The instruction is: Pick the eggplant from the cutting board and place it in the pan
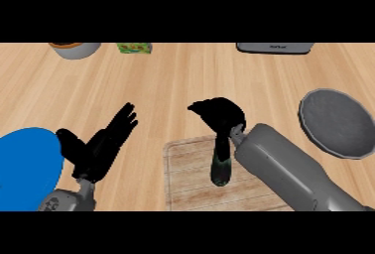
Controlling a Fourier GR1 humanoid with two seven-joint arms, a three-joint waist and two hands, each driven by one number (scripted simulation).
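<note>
A dark eggplant lies lengthwise on the wooden cutting board at the lower middle of the counter. My right hand hovers just past the eggplant's far end, over the board's far edge. Its fingers point to the left, the thumb points down toward the eggplant, and nothing is held. The right thumb hides the eggplant's top. The grey round pan sits to the right of the board, apart from the hand. My left hand rests open to the left of the board, fingers up.
A blue plate lies at the left edge beside my left hand. At the far edge stand a grey bowl, a green box and a grey appliance. Bare wood lies between the board and the pan.
</note>
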